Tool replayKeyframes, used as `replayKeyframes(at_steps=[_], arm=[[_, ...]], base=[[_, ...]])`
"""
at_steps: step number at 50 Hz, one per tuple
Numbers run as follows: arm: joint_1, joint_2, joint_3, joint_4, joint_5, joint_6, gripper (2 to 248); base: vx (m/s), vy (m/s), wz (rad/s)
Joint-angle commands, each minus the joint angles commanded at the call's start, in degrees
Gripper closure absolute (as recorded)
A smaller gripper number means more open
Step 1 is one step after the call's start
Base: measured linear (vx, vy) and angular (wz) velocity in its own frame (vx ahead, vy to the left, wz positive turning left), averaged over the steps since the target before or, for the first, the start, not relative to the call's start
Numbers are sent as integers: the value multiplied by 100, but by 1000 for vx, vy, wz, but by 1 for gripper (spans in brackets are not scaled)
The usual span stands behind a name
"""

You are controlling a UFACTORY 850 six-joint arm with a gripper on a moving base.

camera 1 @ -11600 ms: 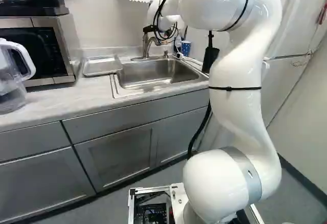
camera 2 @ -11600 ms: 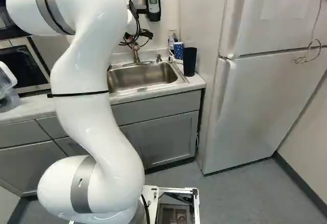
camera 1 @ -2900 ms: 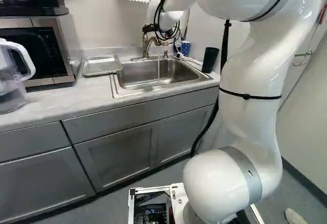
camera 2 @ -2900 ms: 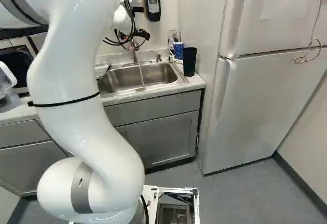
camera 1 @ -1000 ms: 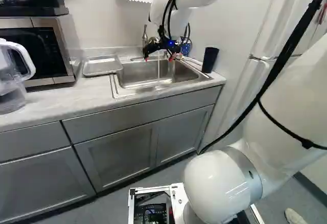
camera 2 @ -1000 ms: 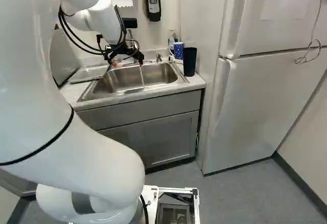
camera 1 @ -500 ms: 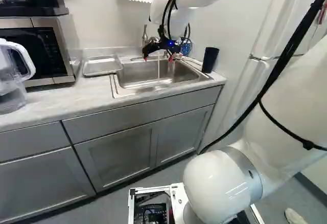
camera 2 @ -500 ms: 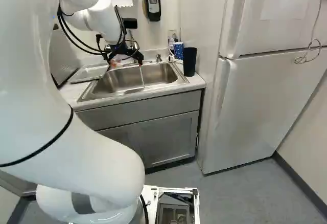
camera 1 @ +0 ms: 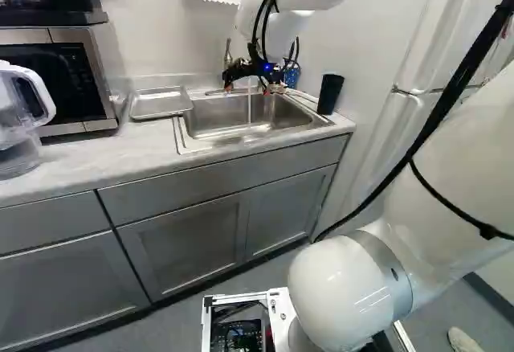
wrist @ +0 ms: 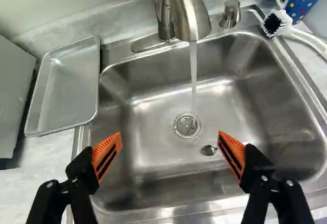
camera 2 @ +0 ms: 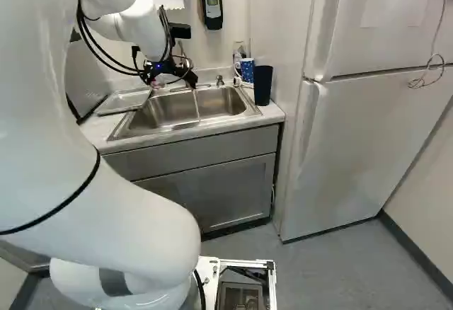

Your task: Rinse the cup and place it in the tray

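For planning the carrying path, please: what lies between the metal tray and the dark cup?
The sink, with water running into it and the gripper above it; the left base view shows this.

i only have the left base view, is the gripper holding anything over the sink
Observer: No. In the wrist view the gripper has its two fingers well apart, with nothing between them.
Operator: ok and where does the water land
Observer: The wrist view shows the stream running from the faucet down onto the drain.
Operator: anything lying loose in the basin
Observer: Yes, a small shiny thing near the drain, on the side toward the gripper. I can't tell what it is.
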Motion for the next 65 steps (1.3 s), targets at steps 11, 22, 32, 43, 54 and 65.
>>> replayKeyframes(at_steps=[11,22,32,43,54,65], arm=[[-31,13,12,204,164,522,3],[-47,19,18,369,331,1172,3],[-47,19,18,369,335,1172,3],[-47,19,18,380,434,1172,3],[-62,35,33,467,589,727,3],[-177,138,128,632,757,84,3]], base=[[0,0,0],[0,0,0],[0,0,0],[0,0,0],[0,0,0],[0,0,0]])
